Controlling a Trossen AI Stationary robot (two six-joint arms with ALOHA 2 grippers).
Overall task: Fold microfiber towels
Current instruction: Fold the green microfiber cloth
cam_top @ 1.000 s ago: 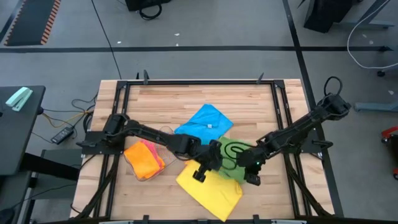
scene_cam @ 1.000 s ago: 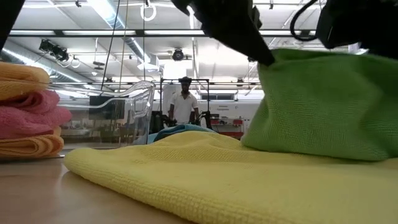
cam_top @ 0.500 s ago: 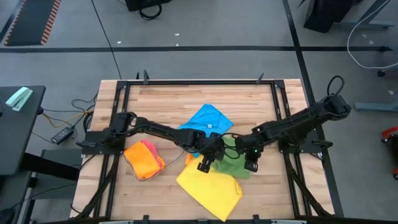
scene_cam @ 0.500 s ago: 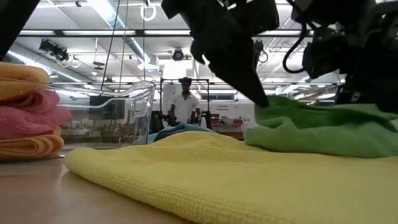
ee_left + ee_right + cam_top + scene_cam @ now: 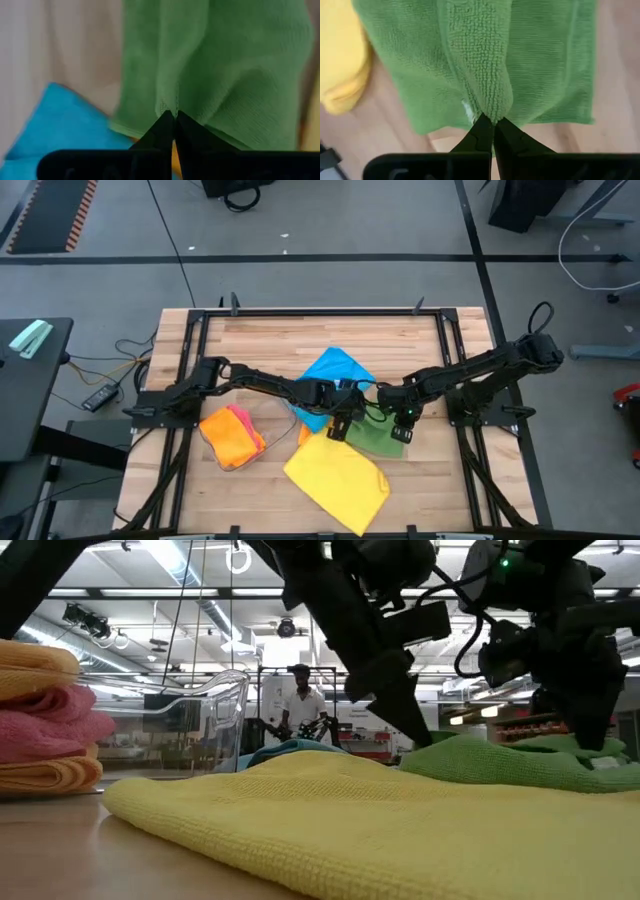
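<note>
**Both grippers pinched on green towel, mid-table**

Wooden tabletop (image 5: 260,340) in a black frame, grey shop floor around it. Low view looks across into a lit workshop; a person (image 5: 298,705) stands far back, well clear of the arms.

Green towel (image 5: 378,432) lies near table centre, just behind the yellow towel (image 5: 335,480) at the near edge. Blue towel (image 5: 330,375) sits just behind it, toward the far side. Folded stack of orange and pink towels (image 5: 233,435) is on the left side, well apart from the green one. Clear plastic tray (image 5: 205,710) shows in the low view beyond the stack.

Left gripper (image 5: 338,425) reaches in from the left to the green towel's left edge. Left wrist view: fingers (image 5: 161,131) closed tip to tip, pinching a fold of green cloth.

Right gripper (image 5: 398,430) comes in from the right, at the towel's right part. Right wrist view: fingers (image 5: 481,131) clamped together on a raised ridge of green cloth, bare wood showing past the towel's edge.

Low view: both grippers are down at the towel, which sits low and bunched between them, behind the yellow towel.
</note>
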